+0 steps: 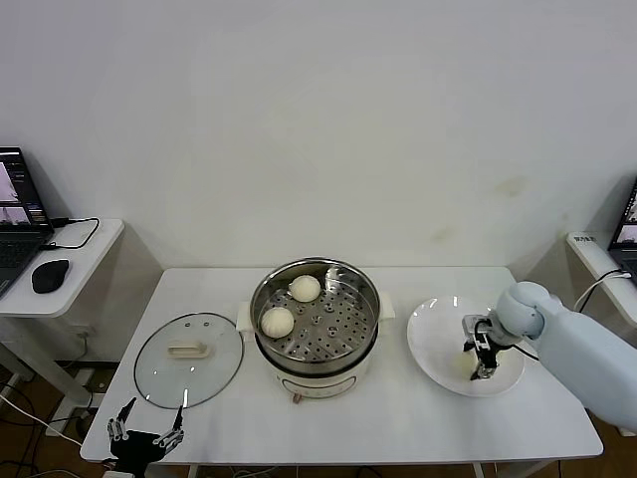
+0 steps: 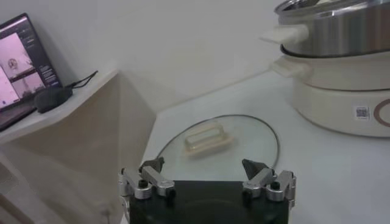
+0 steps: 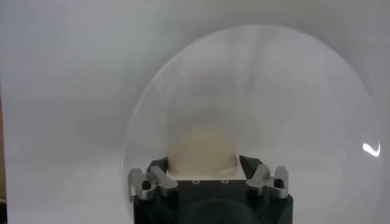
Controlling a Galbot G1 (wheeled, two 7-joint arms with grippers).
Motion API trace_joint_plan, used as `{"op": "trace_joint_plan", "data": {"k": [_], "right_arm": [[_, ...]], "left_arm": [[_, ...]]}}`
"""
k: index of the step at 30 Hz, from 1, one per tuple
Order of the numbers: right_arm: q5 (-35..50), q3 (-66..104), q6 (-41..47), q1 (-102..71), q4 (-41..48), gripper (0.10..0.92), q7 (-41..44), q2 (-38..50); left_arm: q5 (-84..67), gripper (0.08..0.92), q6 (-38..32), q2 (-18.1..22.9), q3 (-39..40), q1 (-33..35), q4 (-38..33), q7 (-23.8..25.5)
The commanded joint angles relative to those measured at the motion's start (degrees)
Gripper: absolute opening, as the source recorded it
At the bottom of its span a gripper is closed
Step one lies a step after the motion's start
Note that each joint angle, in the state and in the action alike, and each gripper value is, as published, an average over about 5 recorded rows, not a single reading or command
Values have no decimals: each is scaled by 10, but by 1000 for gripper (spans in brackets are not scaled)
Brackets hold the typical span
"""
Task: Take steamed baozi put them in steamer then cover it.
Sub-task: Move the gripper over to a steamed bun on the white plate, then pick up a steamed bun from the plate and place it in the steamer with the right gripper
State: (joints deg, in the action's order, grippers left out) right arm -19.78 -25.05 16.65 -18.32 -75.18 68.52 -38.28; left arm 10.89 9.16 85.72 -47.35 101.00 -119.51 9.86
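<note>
The steel steamer (image 1: 315,324) stands mid-table with two cream-white baozi (image 1: 305,288) (image 1: 278,322) on its perforated tray. To its left the glass cover (image 1: 189,358) lies flat on the table, handle up. My right gripper (image 1: 485,360) reaches down onto the white plate (image 1: 438,344) at the right. In the right wrist view it (image 3: 203,161) is closing on a third baozi (image 3: 202,146) resting on the plate (image 3: 304,91). My left gripper (image 1: 144,433) hangs open at the table's front left corner, and the left wrist view shows it (image 2: 203,164) short of the cover (image 2: 244,137), empty.
A side table (image 1: 80,269) with a laptop (image 1: 18,224) and mouse (image 1: 50,274) stands to the left of the work table. Another laptop (image 1: 627,224) shows at the right edge. The steamer's white side handle (image 2: 286,33) juts toward the cover.
</note>
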Motion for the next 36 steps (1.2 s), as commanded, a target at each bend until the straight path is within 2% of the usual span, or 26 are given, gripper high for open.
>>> {"op": "trace_joint_plan", "data": {"k": [1,9,14,22,26,31,36], "right_arm": [[11,11,1,17,1,546,5,3],[105,-56,-5,198,-13,543,48,-2],[169,-100,-32,310,-1,543,94,-51],[241,-165,-200,410,51,538,128,-155],[238,-198,-254,429,44,537,131,-200],[165,-197,-345,413,28,540,136,-245],[158,-209,-416,407,12,541,146,-265]], "left_arm": [[0,823,0,-1,0,0,0,0],[0,823,0,0,3,-7,1,1],[-1,823,-2,-1,2,-7,-3,-1],[3,823,-6,1,-9,-7,-15,-4],[5,823,-10,2,-16,-3,-20,-6],[8,823,-13,8,-21,5,-27,-8],[13,823,-15,13,-25,8,-30,-9]]}}
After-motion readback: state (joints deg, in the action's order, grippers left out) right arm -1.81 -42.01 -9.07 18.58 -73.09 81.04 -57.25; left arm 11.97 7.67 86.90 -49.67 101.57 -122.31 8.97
